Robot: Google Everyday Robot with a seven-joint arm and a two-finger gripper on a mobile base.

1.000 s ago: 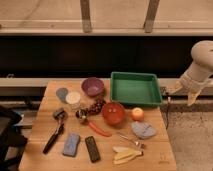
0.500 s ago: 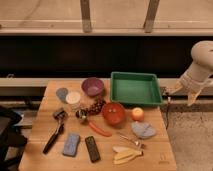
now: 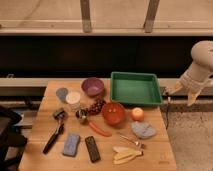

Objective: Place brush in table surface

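Observation:
The brush (image 3: 54,133) lies on the table surface (image 3: 40,115) at its left side, with the blocky dark head toward the back and the slim black handle pointing to the front left. My gripper (image 3: 182,94) hangs off the table's right edge, just right of the green tray (image 3: 136,89) and far from the brush. Its two pale fingers stand apart and open, with nothing between them.
Near the brush lie a blue-grey pad (image 3: 71,144) and a black remote (image 3: 92,148). Also on the table are a purple bowl (image 3: 93,86), a red bowl (image 3: 114,113), an orange (image 3: 137,114), grapes (image 3: 95,106), bananas (image 3: 125,154) and a blue cloth (image 3: 144,130). A dark chair (image 3: 7,132) stands at the left.

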